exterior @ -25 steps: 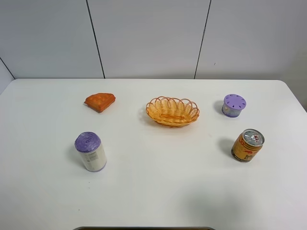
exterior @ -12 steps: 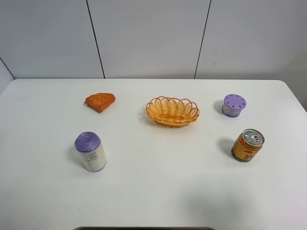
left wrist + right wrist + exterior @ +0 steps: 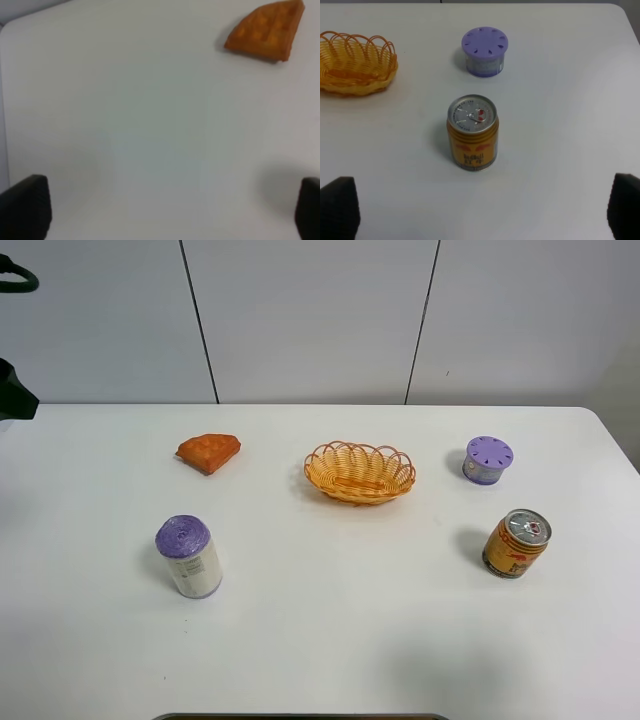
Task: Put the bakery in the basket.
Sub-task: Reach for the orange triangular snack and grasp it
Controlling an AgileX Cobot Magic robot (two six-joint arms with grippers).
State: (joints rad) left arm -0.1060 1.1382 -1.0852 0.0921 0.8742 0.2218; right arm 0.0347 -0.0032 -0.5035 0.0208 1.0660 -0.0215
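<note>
The bakery [image 3: 209, 452], an orange-brown waffle wedge, lies on the white table left of the basket [image 3: 360, 472], an empty orange wicker oval at the table's middle back. In the left wrist view the bakery [image 3: 266, 31] lies far ahead of my left gripper [image 3: 165, 210], whose black fingertips [image 3: 25, 207] stand wide apart and empty. My right gripper [image 3: 482, 207] is also open and empty, with part of the basket [image 3: 355, 65] off to one side. A dark part of my left arm [image 3: 12, 390] shows at the far left edge of the high view.
A white cylinder with a purple lid [image 3: 187, 556] stands front left. A purple-lidded small tub [image 3: 487, 459] and a gold drink can [image 3: 516, 542] stand right of the basket; both also show in the right wrist view, the tub [image 3: 484, 51] beyond the can [image 3: 472, 132].
A dark part of my left arm has come into the high view at the far left edge. The objects on the table have not moved.
</note>
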